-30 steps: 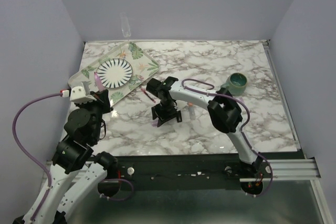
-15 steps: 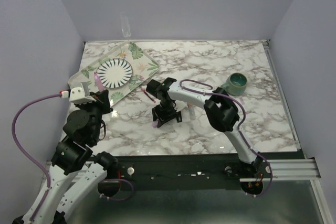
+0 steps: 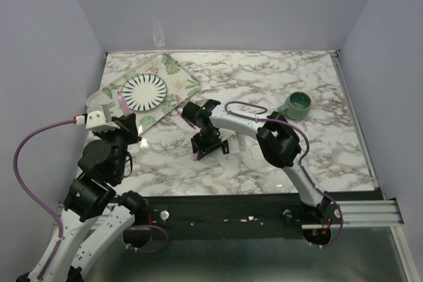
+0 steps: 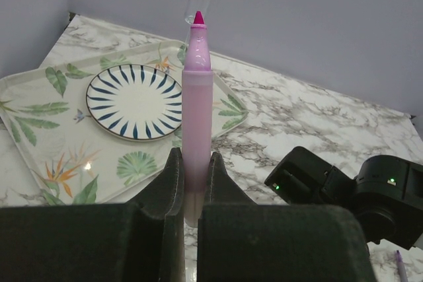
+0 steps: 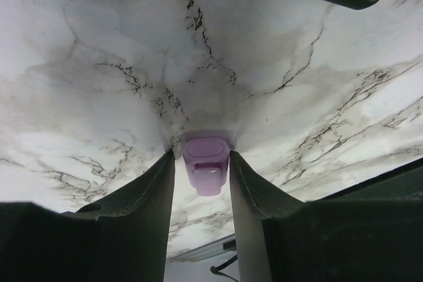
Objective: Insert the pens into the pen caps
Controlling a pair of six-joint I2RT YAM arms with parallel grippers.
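We hold the pink-purple plastic marker (image 4: 197, 104) upright, tip up, clamped in our left gripper (image 4: 192, 186) near the leaf-patterned tray (image 3: 183, 84), which carries a striped round plate (image 3: 146, 90). Our right gripper (image 5: 201, 160) pinches the stubby light-purple cap (image 5: 206, 163) against the marble table (image 3: 264, 163).

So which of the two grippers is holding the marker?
The left gripper: it clamps the pink marker upright, tip up. The right gripper grips only the small purple cap.
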